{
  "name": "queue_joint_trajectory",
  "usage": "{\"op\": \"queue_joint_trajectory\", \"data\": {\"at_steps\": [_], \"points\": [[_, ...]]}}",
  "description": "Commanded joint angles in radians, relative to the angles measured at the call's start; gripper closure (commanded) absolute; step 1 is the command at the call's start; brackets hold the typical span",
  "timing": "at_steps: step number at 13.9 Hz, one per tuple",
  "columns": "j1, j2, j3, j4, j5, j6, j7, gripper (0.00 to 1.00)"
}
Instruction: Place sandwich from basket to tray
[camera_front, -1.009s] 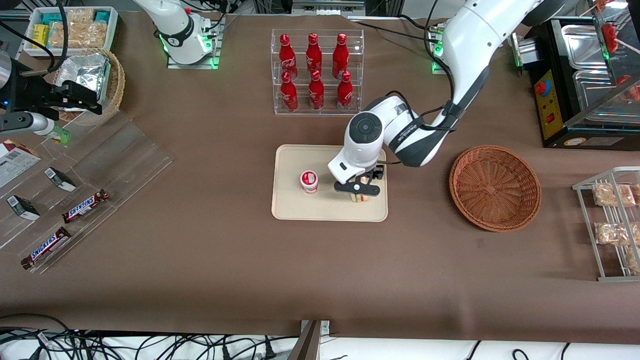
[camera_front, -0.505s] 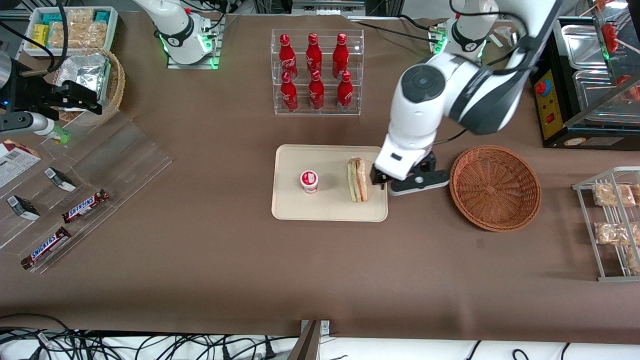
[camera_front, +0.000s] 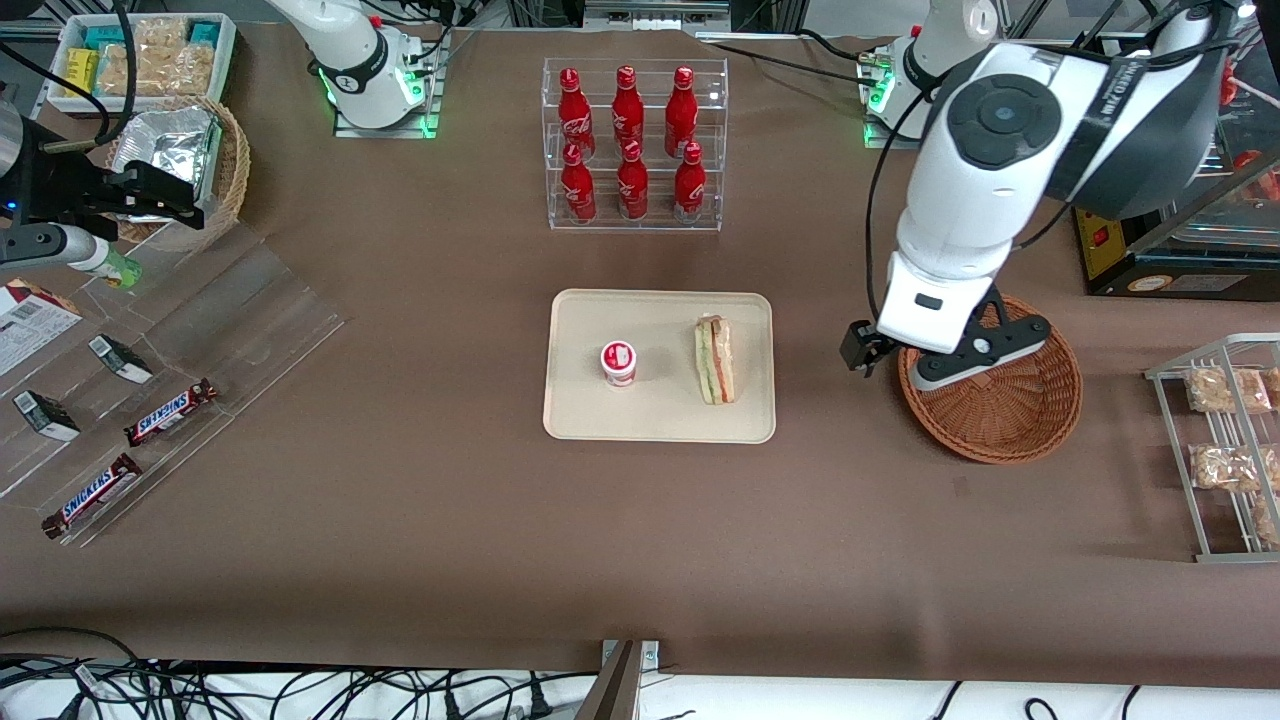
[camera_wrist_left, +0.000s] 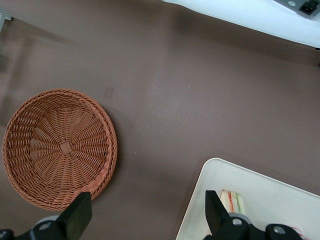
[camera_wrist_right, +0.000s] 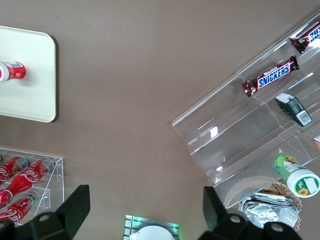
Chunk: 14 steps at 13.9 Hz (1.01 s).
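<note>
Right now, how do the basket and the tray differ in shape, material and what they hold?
The basket is round, woven reddish-brown wicker; the tray is a flat, beige rectangle with rounded corners. The basket holds nothing; the tray carries the sandwich and a small red-and-white cup. The open gripper hangs above the table between the basket and the tray. Both sit flat on the brown table.

Left-arm gripper (camera_wrist_left: 145, 217) hangs above the brown table (camera_wrist_left: 200, 85), jaws wide apart with nothing between them. Basket (camera_wrist_left: 59, 147) holds nothing, sits by one fingertip (camera_wrist_left: 77, 214). Tray (camera_wrist_left: 260, 192) corner shows by the other, well apart from the basket. Sandwich (camera_wrist_left: 233, 199) lies on the tray, partly hidden by that finger.
</note>
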Motion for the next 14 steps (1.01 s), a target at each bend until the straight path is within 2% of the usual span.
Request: {"op": "queue_joint_trajectory", "data": {"at_steps": [1, 5, 7, 10, 14], "points": [[0.024, -0.065, 0.059, -0.013, -0.085, -0.024, 0.163, 0.0], [0.01, -0.152, 0.246, -0.035, -0.246, -0.075, 0.469, 0.0], [0.009, -0.18, 0.307, -0.035, -0.294, -0.115, 0.609, 0.0], [0.009, -0.204, 0.335, -0.044, -0.3, -0.162, 0.843, 0.0], [0.01, -0.214, 0.346, -0.055, -0.3, -0.165, 0.881, 0.0]]}}
